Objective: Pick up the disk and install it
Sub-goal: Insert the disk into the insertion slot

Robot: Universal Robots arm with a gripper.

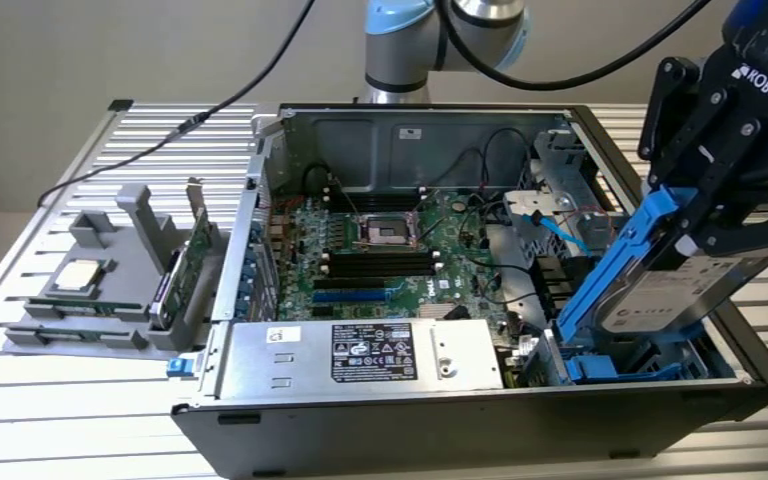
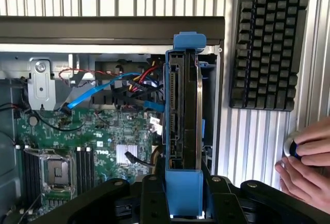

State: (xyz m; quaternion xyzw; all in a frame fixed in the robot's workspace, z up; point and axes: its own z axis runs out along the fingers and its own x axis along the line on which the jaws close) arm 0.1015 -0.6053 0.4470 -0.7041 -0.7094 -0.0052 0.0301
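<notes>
My gripper [image 1: 718,235] is opening around the disk [image 1: 651,290], a silver hard drive in a blue plastic carrier. It is tilted on edge over the open computer case [image 1: 491,410], at the exterior view's right. Its lower end reaches down toward the blue drive bay [image 1: 624,365] in the case's near right corner. In the wrist view the disk [image 2: 183,121] stands edge-on between my black fingers [image 2: 154,198], above the side of the case beside the green motherboard [image 2: 98,131].
A grey holder [image 1: 104,290] with a silver CPU chip and green cards stands at the exterior view's left. Blue and red cables [image 2: 113,82] run near the bay. A black keyboard [image 2: 268,38] lies beyond the case wall. A person's hand [image 2: 304,167] holds a small knob nearby.
</notes>
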